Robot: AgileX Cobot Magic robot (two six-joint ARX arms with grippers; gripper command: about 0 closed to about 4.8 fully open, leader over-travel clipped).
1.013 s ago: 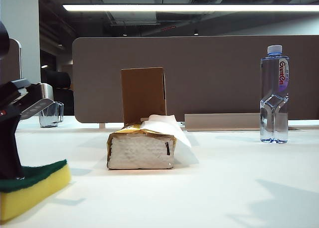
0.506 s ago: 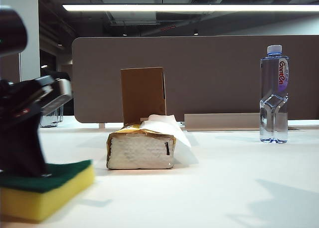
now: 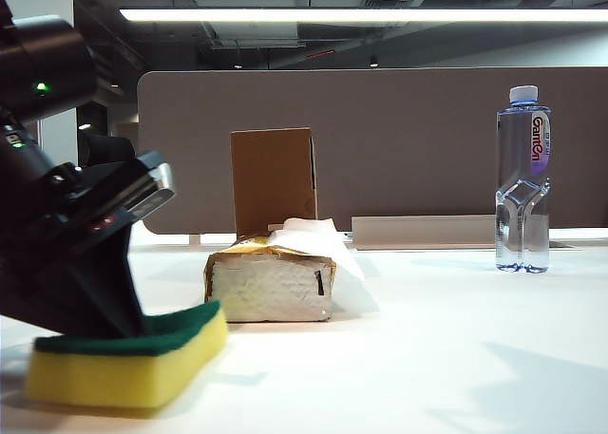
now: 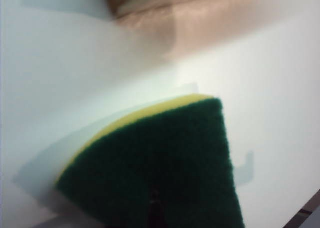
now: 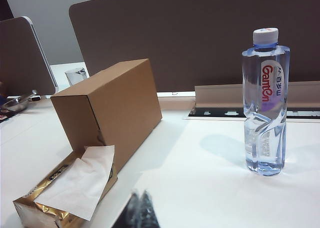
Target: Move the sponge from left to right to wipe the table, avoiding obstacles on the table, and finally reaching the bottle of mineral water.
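Note:
The yellow sponge [image 3: 133, 356] with its green top lies flat on the white table [image 3: 427, 358] at the front left. My left gripper [image 3: 142, 326] presses down on it from above, shut on it. In the left wrist view the green face of the sponge [image 4: 165, 163] fills the lower middle of the frame, and the jaws are mostly hidden at its edge. The tissue pack [image 3: 271, 284] stands just right of the sponge, and the brown box [image 3: 274, 179] stands upright behind it. The bottle of mineral water [image 3: 522, 182] is far right. My right gripper [image 5: 141, 204] hangs shut and empty above the table, near the tissue pack [image 5: 70, 188].
A grey partition [image 3: 380, 149] runs along the table's far edge. A glass mug [image 5: 76, 76] stands at the back, beyond the brown box [image 5: 110, 103]. Bare white tabletop stretches between the tissue pack and the bottle [image 5: 265, 103].
My left gripper has slid the sponge to the right along the table, from the frame's left edge to just short of the tissue pack. The right arm has stayed still.

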